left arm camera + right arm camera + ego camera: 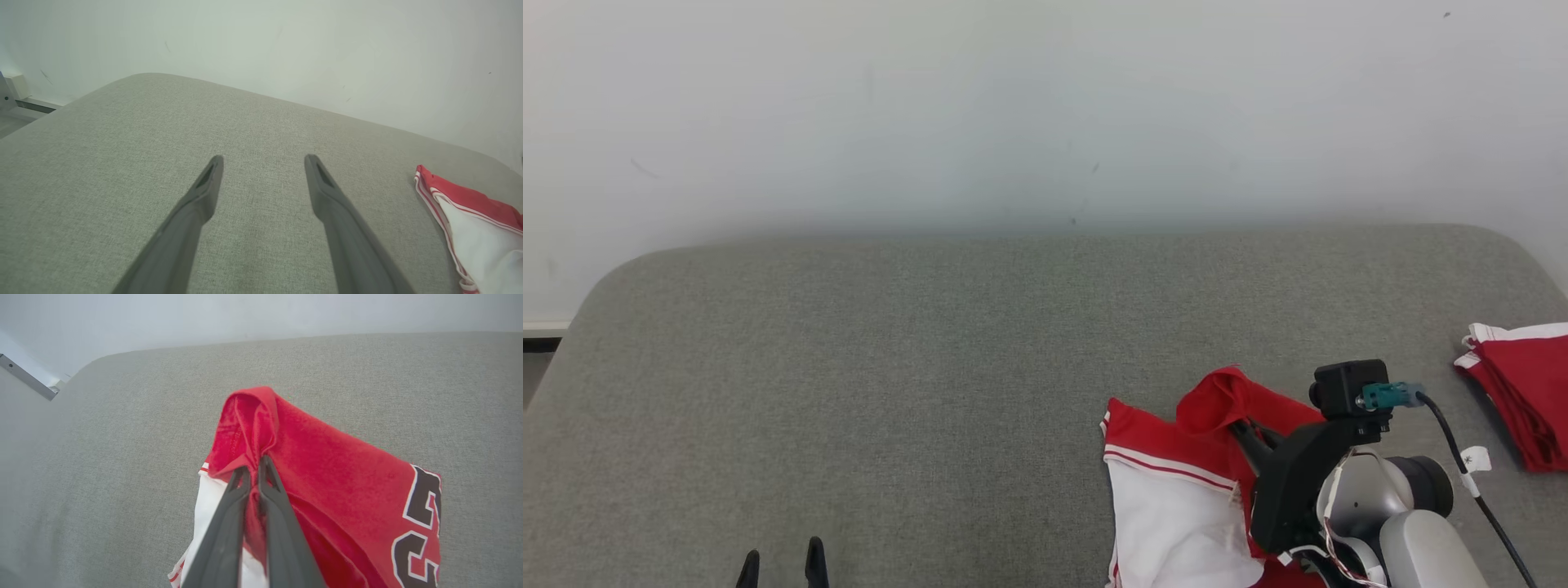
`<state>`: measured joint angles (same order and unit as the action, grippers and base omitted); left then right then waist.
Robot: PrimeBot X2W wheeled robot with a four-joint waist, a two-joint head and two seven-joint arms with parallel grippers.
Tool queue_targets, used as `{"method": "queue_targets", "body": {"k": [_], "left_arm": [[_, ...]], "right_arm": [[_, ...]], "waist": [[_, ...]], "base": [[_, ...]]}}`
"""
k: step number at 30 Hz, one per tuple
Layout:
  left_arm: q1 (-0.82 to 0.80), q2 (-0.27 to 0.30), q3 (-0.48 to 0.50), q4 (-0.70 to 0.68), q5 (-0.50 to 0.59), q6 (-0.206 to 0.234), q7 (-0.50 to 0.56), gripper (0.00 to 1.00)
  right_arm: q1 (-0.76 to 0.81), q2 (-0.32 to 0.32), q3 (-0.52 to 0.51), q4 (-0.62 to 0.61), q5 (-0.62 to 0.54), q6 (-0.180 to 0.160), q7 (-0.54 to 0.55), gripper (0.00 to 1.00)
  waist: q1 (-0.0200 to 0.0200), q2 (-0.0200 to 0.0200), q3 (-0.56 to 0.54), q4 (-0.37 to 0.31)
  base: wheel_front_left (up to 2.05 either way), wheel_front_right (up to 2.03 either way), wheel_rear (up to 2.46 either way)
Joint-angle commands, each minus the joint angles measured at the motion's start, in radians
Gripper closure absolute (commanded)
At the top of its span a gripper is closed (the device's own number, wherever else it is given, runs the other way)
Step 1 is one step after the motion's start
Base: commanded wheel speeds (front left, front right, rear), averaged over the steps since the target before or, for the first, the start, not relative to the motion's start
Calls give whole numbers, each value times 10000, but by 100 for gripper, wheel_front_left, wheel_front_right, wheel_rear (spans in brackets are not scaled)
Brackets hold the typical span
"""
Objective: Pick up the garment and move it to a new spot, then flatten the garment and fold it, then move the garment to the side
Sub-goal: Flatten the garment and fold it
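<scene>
The red-and-white cloth jersey [339,477] lies crumpled on the grey woven surface [890,367]. One raised red fold is pinched between the closed fingers of the right gripper [253,469], and the bulk trails back beneath that wrist. The left gripper [263,163] is spread and empty, well apart, with the jersey off to its right. The right arm is judged nearer.

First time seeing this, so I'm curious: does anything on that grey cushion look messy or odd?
Yes: the red-and-white jersey lies bunched, not flat, one red fold pinched up between the right arm's fingers. The other red garment to its right looks folded.
</scene>
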<state>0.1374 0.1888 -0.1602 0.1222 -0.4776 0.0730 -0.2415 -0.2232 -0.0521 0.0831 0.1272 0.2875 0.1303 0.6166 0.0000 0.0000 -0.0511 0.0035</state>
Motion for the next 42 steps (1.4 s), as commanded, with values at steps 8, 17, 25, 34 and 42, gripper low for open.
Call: {"method": "queue_targets", "body": {"k": [8,17,25,34,42], "left_arm": [[63,18,-93,79,-76,11,43,0],[-47,-41,-256,61,-40,53,100,0],[-46,-18,-270,73,-109,122,104,0],[16,37,-207,30,-176,161,29,0],[-28,5,-214,91,-247,135,-19,0]], "right_arm": [[-403,13,736,1464,632,-4,-582,100],[-1060,15,1107,3400,1036,-4,-1567,100],[-1651,7,1598,4659,1894,-4,-2529,0],[-2005,4,929,4332,1954,-4,-3947,0],[-838,9,-1172,3168,-102,-4,-4083,0]], "waist": [[0,0,-14,417],[0,0,106,907],[0,0,157,1110],[0,0,97,754],[0,0,69,502]], "base": [[0,0,0],[0,0,0],[0,0,0],[0,0,0],[0,0,0]]}}
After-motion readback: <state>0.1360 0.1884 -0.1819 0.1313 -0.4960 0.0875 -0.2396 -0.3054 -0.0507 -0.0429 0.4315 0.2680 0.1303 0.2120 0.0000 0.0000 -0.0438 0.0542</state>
